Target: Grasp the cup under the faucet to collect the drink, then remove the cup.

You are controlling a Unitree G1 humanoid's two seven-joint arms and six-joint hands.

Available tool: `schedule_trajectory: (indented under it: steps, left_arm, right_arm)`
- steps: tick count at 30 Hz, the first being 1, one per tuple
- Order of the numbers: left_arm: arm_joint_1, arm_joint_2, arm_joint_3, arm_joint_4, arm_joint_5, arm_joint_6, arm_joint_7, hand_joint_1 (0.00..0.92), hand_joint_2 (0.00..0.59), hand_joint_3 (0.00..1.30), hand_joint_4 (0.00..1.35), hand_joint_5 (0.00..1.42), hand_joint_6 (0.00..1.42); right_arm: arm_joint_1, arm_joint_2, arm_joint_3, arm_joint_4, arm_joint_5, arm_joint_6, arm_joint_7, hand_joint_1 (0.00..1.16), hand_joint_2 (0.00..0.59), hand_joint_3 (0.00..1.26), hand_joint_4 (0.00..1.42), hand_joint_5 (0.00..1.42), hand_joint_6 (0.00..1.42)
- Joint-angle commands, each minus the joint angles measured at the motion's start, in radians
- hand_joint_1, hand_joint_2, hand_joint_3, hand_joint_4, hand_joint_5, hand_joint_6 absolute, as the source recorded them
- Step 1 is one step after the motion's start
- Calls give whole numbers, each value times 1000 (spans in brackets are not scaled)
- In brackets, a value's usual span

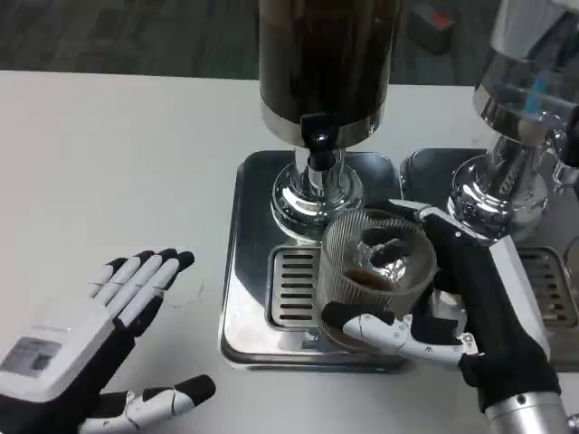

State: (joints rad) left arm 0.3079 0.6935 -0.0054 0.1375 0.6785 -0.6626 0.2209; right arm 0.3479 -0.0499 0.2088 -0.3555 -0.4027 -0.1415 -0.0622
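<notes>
A ribbed clear cup (375,271) with brown drink and ice in it is held above the steel drip tray (249,271), just in front of the black faucet (318,143) of the dark drink dispenser (326,63). My right hand (461,303) grips the cup from its right side, thumb across the front and fingers behind. My left hand (90,353) hovers over the white table at the lower left, fingers spread and holding nothing.
A second, clear dispenser (525,99) on a chrome base stands at the right with its own drip tray (552,298). The slotted grate (291,287) lies left of the cup. White table (118,172) stretches to the left.
</notes>
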Motion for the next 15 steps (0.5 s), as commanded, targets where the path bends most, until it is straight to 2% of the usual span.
schedule_trajectory:
  steps: [1, 15]
  left_arm:
    - [3, 6, -3, 9, 6, -5, 5, 0, 167, 0, 0, 0, 0]
    - [-2, 2, -6, 12, 4, -2, 5, 0, 169, 0, 0, 0, 0]
  right_arm:
    - [-3, 12, 4, -34, 6, -14, -19, 988, 202, 447, 611, 802, 1166]
    - [-2, 18, 1, -35, 6, -13, -21, 990, 202, 447, 611, 811, 1167]
